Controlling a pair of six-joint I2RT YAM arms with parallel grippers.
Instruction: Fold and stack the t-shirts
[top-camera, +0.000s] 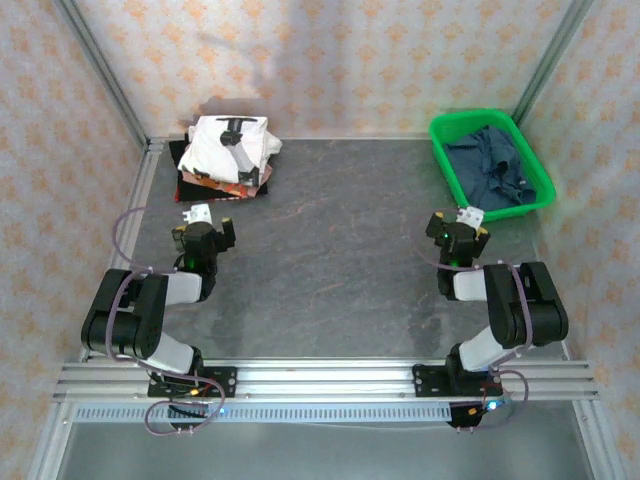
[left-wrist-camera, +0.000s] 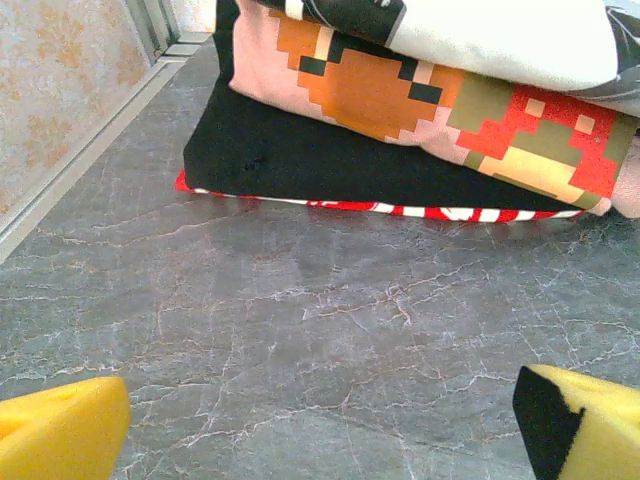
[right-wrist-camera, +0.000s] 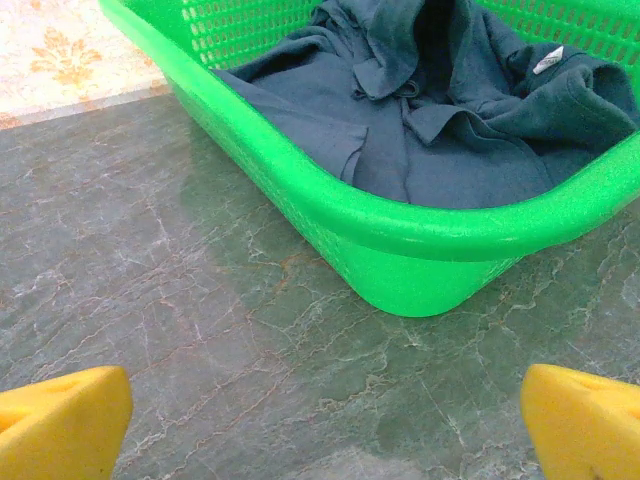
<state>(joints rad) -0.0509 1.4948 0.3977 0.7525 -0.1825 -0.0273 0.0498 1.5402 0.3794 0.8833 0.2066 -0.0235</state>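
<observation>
Both arms sit low at the near edge of the table (top-camera: 340, 250). Left gripper (top-camera: 206, 224): jaws wide apart, empty, facing folded shirt stack (top-camera: 228, 152) in far left corner. Right gripper (top-camera: 461, 222): jaws wide apart, empty, near green basket (top-camera: 440, 132); navy shirt (top-camera: 488, 165) crumpled inside it.

Black-and-white arms (top-camera: 112, 318), yellow gripper fingers (left-wrist-camera: 60, 432), thin looping cables (top-camera: 118, 232).

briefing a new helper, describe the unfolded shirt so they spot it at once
At the far right corner of the table sits a green mesh basket. Crumpled inside lies the navy-blue t-shirt, the one shirt not folded like the stack at far left.
</observation>
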